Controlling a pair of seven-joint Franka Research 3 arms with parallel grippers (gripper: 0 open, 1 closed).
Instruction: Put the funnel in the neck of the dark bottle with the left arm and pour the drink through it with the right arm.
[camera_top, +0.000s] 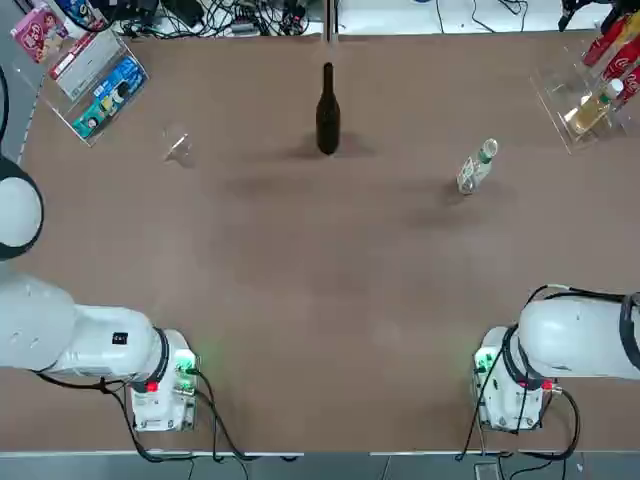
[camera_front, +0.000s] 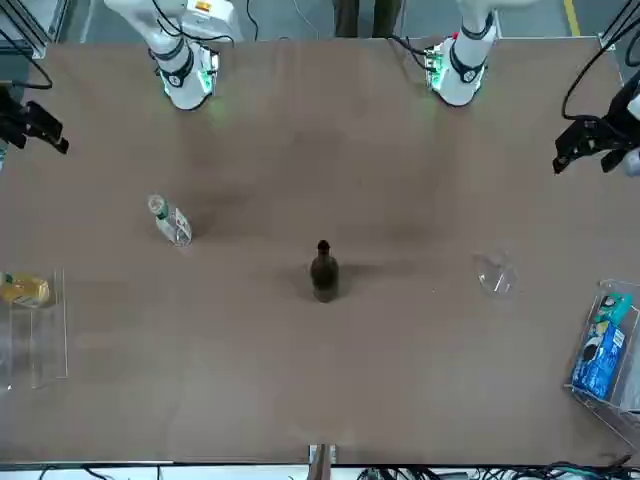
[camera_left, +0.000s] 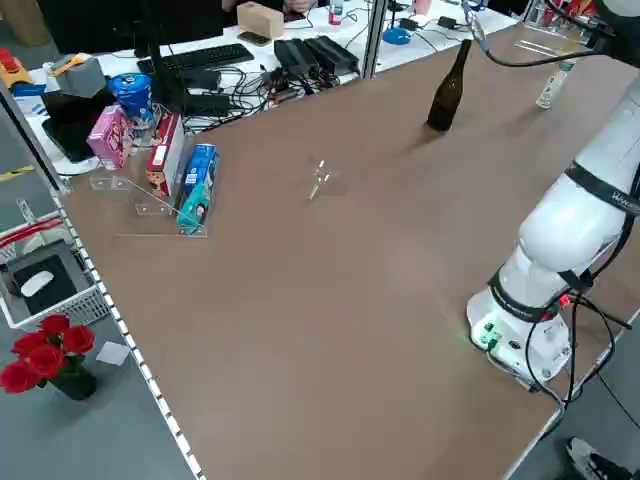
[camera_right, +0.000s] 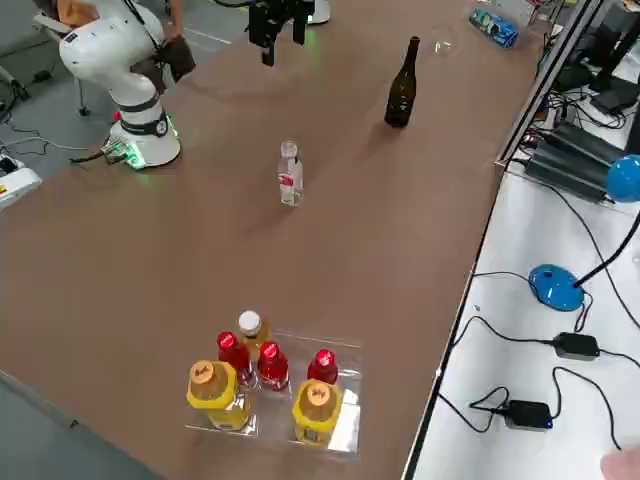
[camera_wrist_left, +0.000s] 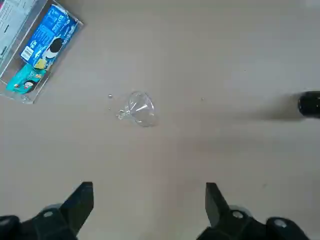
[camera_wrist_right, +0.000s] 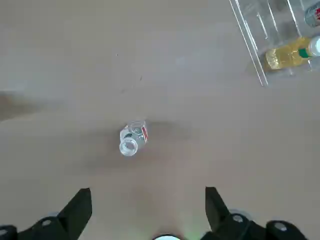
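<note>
Funnel (camera_wrist_left: 141, 108) lies on its side on the counter (camera_top: 300, 300), between the clear tray of packets (camera_wrist_left: 55, 66) and the dark bottle (camera_top: 328, 120). Both bottles stand upright; the drink (camera_top: 476, 168) is on the robot's right side, its mouth apparently uncapped.

Hands: left hand (camera_wrist_left: 150, 186) hangs above the counter on the robot's left, fingers spread, nothing between them. Right hand (camera_wrist_right: 148, 190) is over the right side, likewise spread and holding nothing.

Handling, funnel: thin clear plastic, probably very light, fairly stiff, slick. Expect it to roll or skid if nudged; a hard squeeze could buckle the cone or shoot it out. Best hold, in my judgement: gently across the cone near its wide rim, leaving the spout free for the neck. Clear walls on brown make its edges hard to judge.

Handling, drink: likely the heavier load, thin-walled and inclined to dent. I would take it round the labelled body, below the shoulder, firmly enough to stop it slipping when tipped, softly enough not to squirt. Fill level: cannot tell.

Handling, dark bottle: looks like glass, rigid, smooth, tall on a narrow base; a knock at the neck could topple it. Funnel should be lowered straight.
</note>
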